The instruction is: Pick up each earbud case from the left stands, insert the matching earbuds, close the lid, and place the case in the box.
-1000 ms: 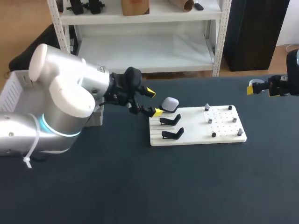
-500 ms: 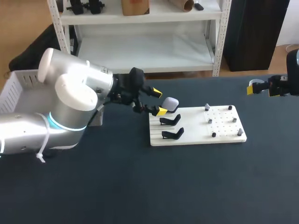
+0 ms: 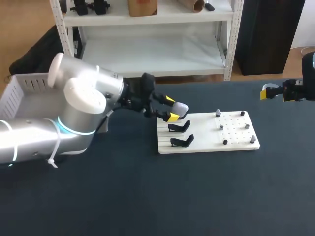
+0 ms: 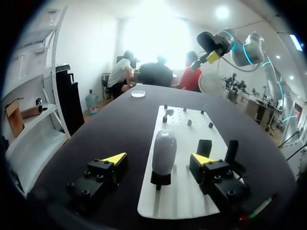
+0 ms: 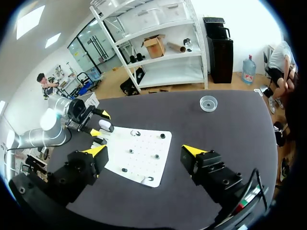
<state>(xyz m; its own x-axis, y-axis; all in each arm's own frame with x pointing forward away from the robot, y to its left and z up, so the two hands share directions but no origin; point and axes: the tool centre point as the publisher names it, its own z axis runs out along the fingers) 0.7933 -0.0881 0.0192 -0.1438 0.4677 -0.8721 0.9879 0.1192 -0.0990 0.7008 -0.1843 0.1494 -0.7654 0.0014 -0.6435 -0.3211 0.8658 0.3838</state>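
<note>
Dark table: white board, black stands; left claw spread around case, right claw spread.

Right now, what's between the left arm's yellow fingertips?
The earbud case, upright on its black stand, untouched between the open fingers of the left gripper; the left wrist view shows it.

Premises present as a robotics laboratory test bench: a left arm and a right arm are stationed at a dark table carrying a white pegged fixture board with black stands, and a perforated white box sits beside the left arm.
</note>
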